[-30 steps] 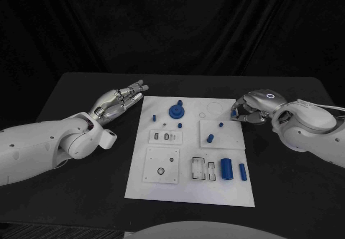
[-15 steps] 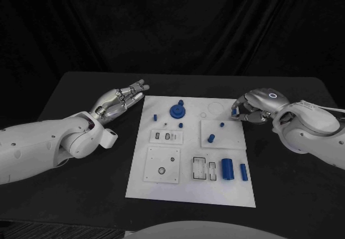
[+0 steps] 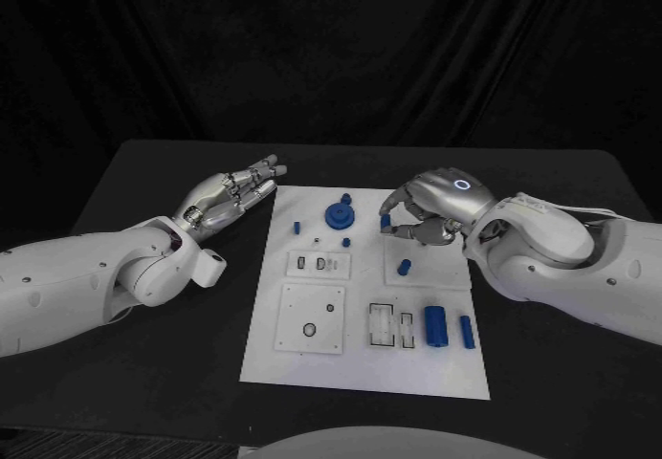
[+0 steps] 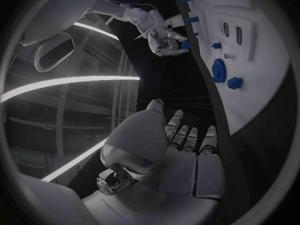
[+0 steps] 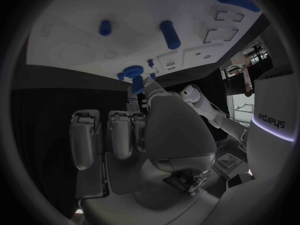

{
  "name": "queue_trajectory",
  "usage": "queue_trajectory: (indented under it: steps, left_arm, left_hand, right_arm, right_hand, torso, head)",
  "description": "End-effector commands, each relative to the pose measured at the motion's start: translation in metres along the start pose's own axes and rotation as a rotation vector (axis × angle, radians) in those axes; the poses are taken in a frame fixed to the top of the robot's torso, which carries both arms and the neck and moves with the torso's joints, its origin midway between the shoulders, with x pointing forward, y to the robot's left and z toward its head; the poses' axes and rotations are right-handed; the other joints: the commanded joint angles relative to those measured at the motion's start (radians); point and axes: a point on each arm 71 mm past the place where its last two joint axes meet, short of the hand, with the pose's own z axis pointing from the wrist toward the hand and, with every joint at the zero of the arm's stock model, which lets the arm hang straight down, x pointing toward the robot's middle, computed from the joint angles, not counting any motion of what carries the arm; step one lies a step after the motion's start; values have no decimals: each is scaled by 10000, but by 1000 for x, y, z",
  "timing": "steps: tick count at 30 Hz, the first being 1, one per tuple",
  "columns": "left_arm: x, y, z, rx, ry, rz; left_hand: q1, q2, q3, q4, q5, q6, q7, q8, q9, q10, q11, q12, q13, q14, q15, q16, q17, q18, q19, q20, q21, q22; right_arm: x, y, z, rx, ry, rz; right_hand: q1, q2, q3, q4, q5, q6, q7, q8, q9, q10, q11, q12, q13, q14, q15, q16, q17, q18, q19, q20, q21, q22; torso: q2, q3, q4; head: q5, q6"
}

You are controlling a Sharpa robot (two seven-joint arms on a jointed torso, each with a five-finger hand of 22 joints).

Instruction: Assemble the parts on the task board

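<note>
The white task board lies in the middle of the black table. My right hand hovers over its far part and pinches a small blue part at its fingertips. That part is in the left wrist view too, held by the right hand, and the right wrist view has it above the thumb. A blue gear with a knob stands just left of the held part. My left hand hovers open, fingers extended, beside the board's left edge and holds nothing.
Standing on the board are a short blue peg, a small peg, a tiny stud, a large blue cylinder and a thinner one. Black table surface flanks both sides of the board.
My right hand has swung left from the board's right edge to over its far middle, taking the small blue part along. The left hand has not moved.
</note>
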Motion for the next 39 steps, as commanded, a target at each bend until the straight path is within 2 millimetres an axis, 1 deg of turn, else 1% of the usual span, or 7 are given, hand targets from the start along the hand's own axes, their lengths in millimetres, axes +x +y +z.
queue_trajectory:
  steps: [1,6,10,14,16,29,39]
  left_arm:
    - [2,-2,1,301,92,-95]
    - [2,-2,1,302,94,-92]
    - [2,-2,2,305,103,-94]
    - [3,-2,3,311,113,-96]
    - [3,-2,3,317,128,-104]
    - [4,-2,4,316,162,-125]
    - [6,-2,5,317,198,-146]
  left_hand:
    - [54,64,52,-4,45,-41,8,7,-8,-22,73,33,10,14,78,-37,-14,180,5,41,-48,-1]
    - [54,64,52,-4,45,-41,8,7,-8,-22,73,33,10,14,78,-37,-14,180,5,41,-48,-1]
    - [54,64,52,-4,45,-41,8,7,-8,-22,73,33,10,14,78,-37,-14,180,5,41,-48,-1]
    - [54,64,52,-4,45,-41,8,7,-8,-22,73,33,10,14,78,-37,-14,180,5,41,-48,-1]
    - [54,64,52,-4,45,-41,8,7,-8,-22,73,33,10,14,78,-37,-14,180,5,41,-48,-1]
    - [54,64,52,-4,45,-41,8,7,-8,-22,73,33,10,14,78,-37,-14,180,5,41,-48,-1]
    - [59,73,71,-10,53,-43,11,7,-7,-27,75,32,10,14,82,-37,-14,182,7,52,-46,0]
  right_arm:
    - [9,12,5,-114,143,127]
    - [26,29,15,-325,563,280]
    - [36,34,19,-302,884,312]
    - [42,37,22,-258,1088,323]
    - [45,39,24,-241,1202,314]
    - [53,45,30,-221,1429,311]
    - [55,51,33,-388,1442,347]
  right_hand:
    - [15,-24,-54,-40,114,150,-58,36,509,969,86,14,2424,883,53,-4,1667,-78,1056,79,33,2629]
    - [15,-48,-67,-82,267,179,-24,30,553,971,147,21,2429,880,83,-13,1645,-78,1056,104,33,2629]
    - [19,-51,-67,-102,328,196,-9,29,573,967,176,11,2418,877,101,-20,1629,-78,1056,117,33,2629]
    - [25,-54,-66,-115,351,200,0,27,580,966,187,9,2416,876,109,-23,1621,-78,1056,124,33,2629]
    - [33,-58,-64,-131,376,205,8,25,589,965,197,6,2413,874,118,-26,1614,-78,1056,131,33,2629]
    - [53,-83,-61,-198,535,206,43,1,624,956,239,-17,2389,865,156,-48,1567,-78,1056,166,33,2629]
    - [45,-81,-62,-199,551,211,50,0,630,953,246,-23,2382,866,161,-46,1569,-78,1056,171,33,2629]
  torso:
    - [-2,-8,-5]
    - [-5,-22,5]
    - [8,-4,21]
    - [-4,-22,39]
    - [0,-14,32]
    - [9,-5,-5]
    - [13,1,15]
  head:
    - [-1,24]
    - [9,22]
    - [-36,50]
    - [-62,42]
    - [-74,26]
    - [-51,-33]
    - [-93,-89]
